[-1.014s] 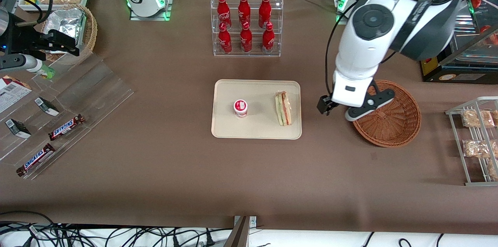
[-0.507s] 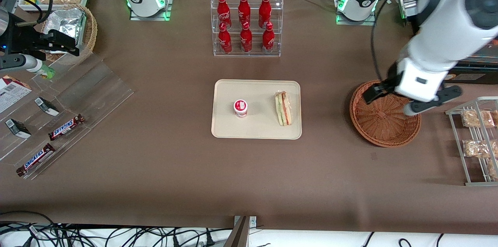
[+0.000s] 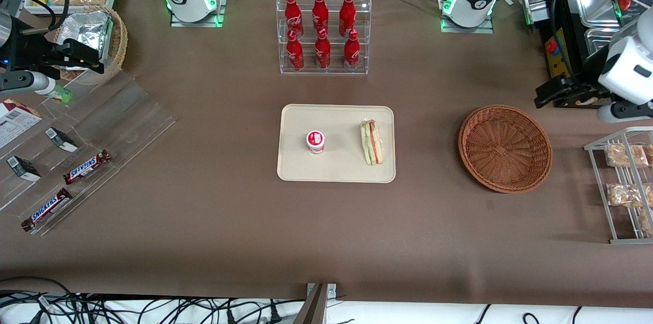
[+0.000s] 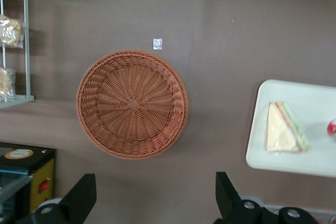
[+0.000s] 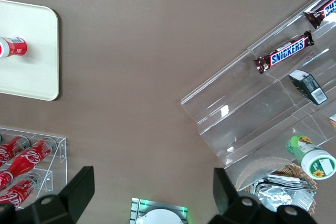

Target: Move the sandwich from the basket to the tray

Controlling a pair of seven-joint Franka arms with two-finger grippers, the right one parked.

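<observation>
The wrapped triangular sandwich [image 3: 371,142] [image 4: 283,129] lies on the cream tray [image 3: 336,168] [image 4: 294,161], at the tray end nearest the basket. Nothing lies in the round reddish-brown wicker basket [image 3: 505,148] [image 4: 132,103], which sits on the table beside the tray, toward the working arm's end. My left gripper [image 3: 581,102] [image 4: 152,200] hangs high above the table, farther from the front camera than the basket and near the black appliance. Its fingers are spread wide with nothing between them.
A small red-and-white cup [image 3: 316,142] stands on the tray. A clear rack of red bottles [image 3: 323,30] stands farther back. A wire rack with snack packets [image 3: 625,181] and a black appliance [image 3: 576,33] flank the basket. Acrylic shelves with Snickers bars [image 3: 86,166] lie toward the parked arm's end.
My gripper has swung from beside the tray, across the basket, out toward the working arm's end, uncovering the whole basket. The sandwich has stayed still on the tray.
</observation>
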